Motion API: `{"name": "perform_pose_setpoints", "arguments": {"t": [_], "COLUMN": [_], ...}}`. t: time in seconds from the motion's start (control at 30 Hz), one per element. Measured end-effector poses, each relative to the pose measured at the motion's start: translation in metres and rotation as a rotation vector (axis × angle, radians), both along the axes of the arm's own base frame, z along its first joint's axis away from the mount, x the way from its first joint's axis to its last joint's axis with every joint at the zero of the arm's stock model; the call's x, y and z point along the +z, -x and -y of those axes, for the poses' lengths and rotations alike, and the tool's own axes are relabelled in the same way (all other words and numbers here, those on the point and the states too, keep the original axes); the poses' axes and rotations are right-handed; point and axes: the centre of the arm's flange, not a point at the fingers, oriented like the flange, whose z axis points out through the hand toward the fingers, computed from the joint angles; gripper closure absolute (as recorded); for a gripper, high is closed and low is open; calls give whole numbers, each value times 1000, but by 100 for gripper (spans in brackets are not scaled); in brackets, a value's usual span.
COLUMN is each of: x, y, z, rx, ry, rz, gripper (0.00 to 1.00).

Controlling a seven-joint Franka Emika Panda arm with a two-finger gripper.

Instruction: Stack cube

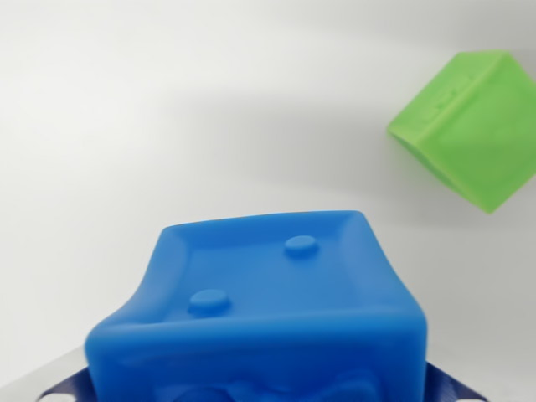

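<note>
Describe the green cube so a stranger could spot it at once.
Start from the white table that fills the wrist view, then look to its upper right. There the green cube sits tilted, apart from the larger-looking blue cube at bottom centre.

One cube (pixel 260 310) sits close under my camera, low in the middle of the wrist view, between parts of my gripper (pixel 255 389) that peek out at its lower corners. A second cube (pixel 469 126) lies on the table (pixel 167 109) well apart, toward the wrist view's upper right, turned at an angle.
</note>
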Motion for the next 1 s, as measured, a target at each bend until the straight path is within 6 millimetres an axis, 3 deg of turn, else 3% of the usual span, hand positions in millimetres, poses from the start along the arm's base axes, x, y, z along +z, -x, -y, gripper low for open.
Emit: {"name": "perform_pose_setpoints", "arguments": {"t": [1.0], "x": [-1], "y": [-15], "z": [32], "rx": [-212], "ry": [1], "rz": [1], "gripper": [100]}}
